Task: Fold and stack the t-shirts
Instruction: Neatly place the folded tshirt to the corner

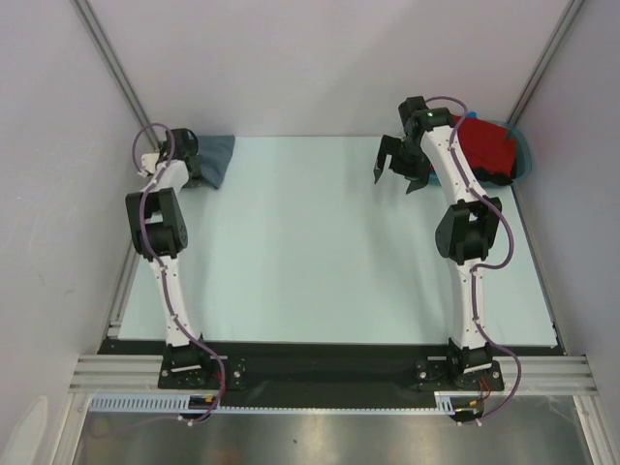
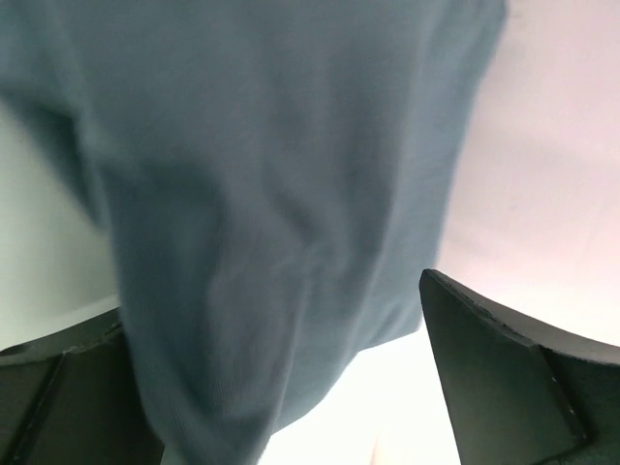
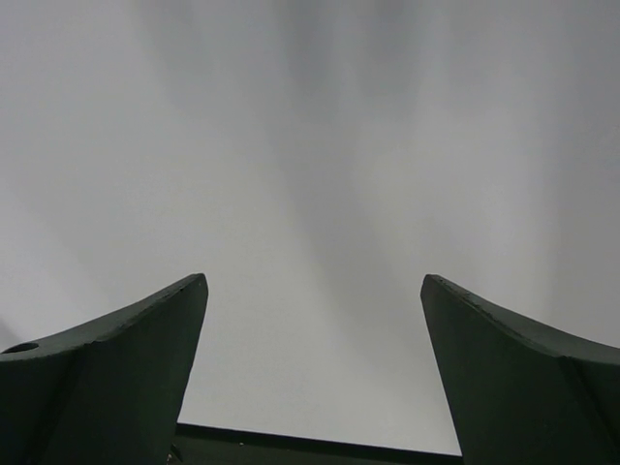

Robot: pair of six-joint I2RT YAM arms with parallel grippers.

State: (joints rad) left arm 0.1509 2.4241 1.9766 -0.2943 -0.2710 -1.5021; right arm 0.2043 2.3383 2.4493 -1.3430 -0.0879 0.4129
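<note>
Teal tub (image 1: 524,155) just behind the right gripper (image 1: 395,172) holds a red t-shirt (image 1: 487,143); that gripper stands released, grasping nothing; slate-grey t-shirt (image 2: 271,174) lies between the left gripper (image 2: 271,295) jaws, spread wide and unclamped.

Teal tub (image 1: 524,155) on pale table (image 1: 320,242)

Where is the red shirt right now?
In the overhead view, the red t-shirt lies bunched at the table's far right corner, just behind the right arm.

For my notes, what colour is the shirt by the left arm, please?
Slate-grey t-shirt; left wrist view best.
</note>
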